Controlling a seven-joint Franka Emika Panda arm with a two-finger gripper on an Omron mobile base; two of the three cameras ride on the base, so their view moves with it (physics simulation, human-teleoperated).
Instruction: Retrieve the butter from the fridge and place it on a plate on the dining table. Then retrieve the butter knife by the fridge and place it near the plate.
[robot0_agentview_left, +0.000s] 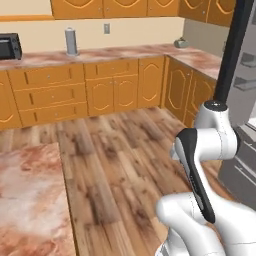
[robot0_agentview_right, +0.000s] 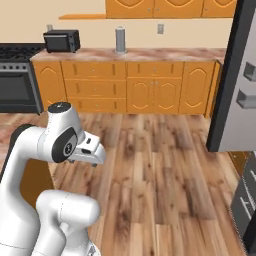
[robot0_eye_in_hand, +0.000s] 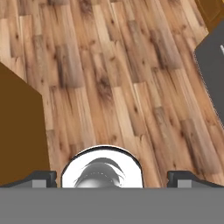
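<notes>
The fridge (robot0_agentview_left: 244, 167) stands at the right with one door (robot0_agentview_left: 231, 55) swung open, its dark edge facing me. The same door (robot0_agentview_right: 239, 80) and the lower drawers (robot0_agentview_right: 246, 200) show in the right base view. The dining table (robot0_agentview_left: 25, 200) fills the lower left corner of the left base view, marbled and bare where I see it. My gripper (robot0_eye_in_hand: 112, 177) hangs over the wooden floor and is open, its fingertips (robot0_eye_in_hand: 43, 178) wide apart with nothing between them. The butter, the plate and the butter knife are out of view.
Orange cabinets under a marbled counter (robot0_agentview_left: 100, 55) run along the back wall, with a black toaster (robot0_agentview_right: 61, 41) and a grey cylinder (robot0_agentview_left: 71, 41) on top. A dark stove (robot0_agentview_right: 17, 82) stands at the left. Open wooden floor (robot0_agentview_right: 160, 165) lies between table and fridge.
</notes>
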